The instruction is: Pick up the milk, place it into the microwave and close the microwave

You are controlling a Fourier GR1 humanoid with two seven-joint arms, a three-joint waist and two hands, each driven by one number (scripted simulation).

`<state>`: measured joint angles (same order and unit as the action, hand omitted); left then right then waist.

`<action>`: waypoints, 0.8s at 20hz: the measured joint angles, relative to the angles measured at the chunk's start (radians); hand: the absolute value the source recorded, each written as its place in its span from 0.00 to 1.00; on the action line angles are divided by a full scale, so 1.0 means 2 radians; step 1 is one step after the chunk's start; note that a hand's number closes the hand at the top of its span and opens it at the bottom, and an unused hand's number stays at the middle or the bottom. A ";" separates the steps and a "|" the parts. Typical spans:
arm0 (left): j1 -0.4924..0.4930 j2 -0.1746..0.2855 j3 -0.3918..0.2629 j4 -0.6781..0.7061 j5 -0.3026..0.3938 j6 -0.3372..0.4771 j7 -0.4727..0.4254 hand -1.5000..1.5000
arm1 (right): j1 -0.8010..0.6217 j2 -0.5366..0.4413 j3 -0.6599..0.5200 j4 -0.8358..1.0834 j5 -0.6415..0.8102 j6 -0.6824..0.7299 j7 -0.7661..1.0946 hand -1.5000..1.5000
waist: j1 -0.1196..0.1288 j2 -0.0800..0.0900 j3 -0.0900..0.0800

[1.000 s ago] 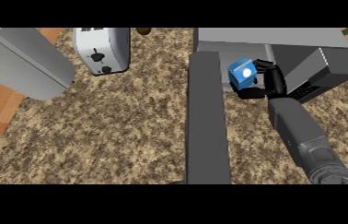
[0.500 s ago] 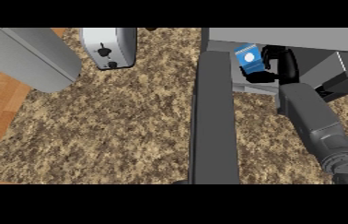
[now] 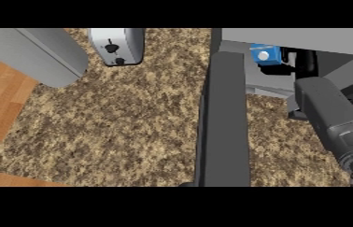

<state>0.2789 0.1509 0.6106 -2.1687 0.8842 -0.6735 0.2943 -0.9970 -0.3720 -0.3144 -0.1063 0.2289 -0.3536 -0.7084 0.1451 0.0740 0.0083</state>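
1. The right hand [image 3: 303, 65] is reaching into the open microwave [image 3: 289, 38] near the counter's [image 3: 124, 118] far right corner. Its black fingers [image 3: 273, 67] are curling round the right and lower sides of the milk carton [image 3: 263, 53] and are gripping it.
2. The right forearm [image 3: 328, 114] is coming up from the counter's right edge toward the microwave's opening.
3. The milk carton, blue with a white round cap, is sitting within the opening, just under the microwave's grey top and beside its left wall. Whether it is resting on the microwave's floor cannot be told.
4. The microwave door [image 3: 224, 128] is standing open, running as a long dark grey slab from the microwave toward the counter's near edge.
5. A silver toaster [image 3: 117, 45] is standing at the counter's far edge, well apart from the door, to its left.
6. A wooden floor [image 3: 14, 95] is showing beyond the counter's left edge.
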 measured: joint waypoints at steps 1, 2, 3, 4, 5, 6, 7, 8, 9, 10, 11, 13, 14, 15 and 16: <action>-0.002 0.002 0.000 0.001 0.000 0.001 0.000 0.00 | -0.001 -0.002 -0.001 0.001 -0.001 -0.003 0.001 1.00 | 0.002 0.001 0.000; -0.005 0.004 0.000 0.004 -0.001 0.000 0.000 0.00 | -0.001 -0.003 -0.002 0.001 -0.001 -0.005 0.000 1.00 | 0.002 0.002 0.000; -0.009 0.005 -0.002 0.005 -0.002 0.001 0.001 0.00 | -0.002 -0.006 -0.002 0.001 0.000 -0.007 0.001 1.00 | 0.002 0.003 0.000; -0.010 0.006 -0.002 0.006 -0.002 0.000 0.001 0.00 | -0.002 -0.010 -0.003 0.001 -0.001 -0.007 0.000 1.00 | 0.004 0.004 0.001; -0.011 0.007 -0.002 0.007 -0.002 0.000 0.001 0.00 | -0.003 -0.012 -0.003 0.002 0.000 -0.009 0.002 1.00 | 0.006 0.005 0.001; -0.012 0.006 -0.005 0.007 -0.002 0.001 0.002 0.00 | -0.005 -0.014 -0.004 0.003 0.000 -0.010 0.005 1.00 | 0.008 0.005 0.001; -0.013 0.008 -0.006 0.007 -0.002 0.000 0.003 0.00 | -0.006 -0.016 -0.004 0.003 0.000 -0.012 0.006 1.00 | 0.009 0.006 0.001; -0.016 0.009 -0.006 0.007 -0.003 0.000 0.003 0.00 | -0.006 -0.017 -0.005 0.003 0.000 -0.013 0.005 1.00 | 0.011 0.007 0.001; -0.017 0.010 -0.006 0.010 -0.004 -0.001 0.003 0.00 | -0.008 -0.021 -0.005 0.004 0.000 -0.011 0.006 1.00 | 0.012 0.009 0.001; -0.019 0.011 -0.006 0.011 -0.005 -0.001 0.003 0.00 | -0.008 -0.022 -0.006 0.004 0.000 -0.012 0.006 1.00 | 0.013 0.010 0.001; -0.021 0.013 -0.007 0.012 -0.005 0.000 0.003 0.00 | -0.009 -0.024 -0.006 0.004 0.000 -0.012 0.006 1.00 | 0.014 0.010 0.001; -0.025 0.014 -0.007 0.014 -0.007 0.001 0.004 0.00 | -0.012 -0.027 -0.008 0.005 -0.001 -0.013 0.008 1.00 | 0.016 0.011 0.002; -0.024 0.013 -0.008 0.015 -0.008 0.000 0.004 0.00 | -0.012 -0.029 -0.008 0.006 -0.001 -0.013 0.009 1.00 | 0.018 0.012 0.001; -0.025 0.014 -0.007 0.016 -0.010 -0.001 0.004 0.00 | -0.013 -0.030 -0.008 0.006 -0.001 -0.014 0.009 1.00 | 0.019 0.012 0.002; -0.026 0.015 -0.006 0.016 -0.012 -0.002 0.003 0.00 | -0.012 -0.032 -0.009 0.007 -0.001 -0.014 0.009 1.00 | 0.020 0.012 0.002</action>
<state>0.2262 0.1802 0.5980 -2.1365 0.8609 -0.6767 0.2999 -1.0208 -0.4356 -0.3315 -0.0932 0.2279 -0.3824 -0.6900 0.1858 0.0985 0.0114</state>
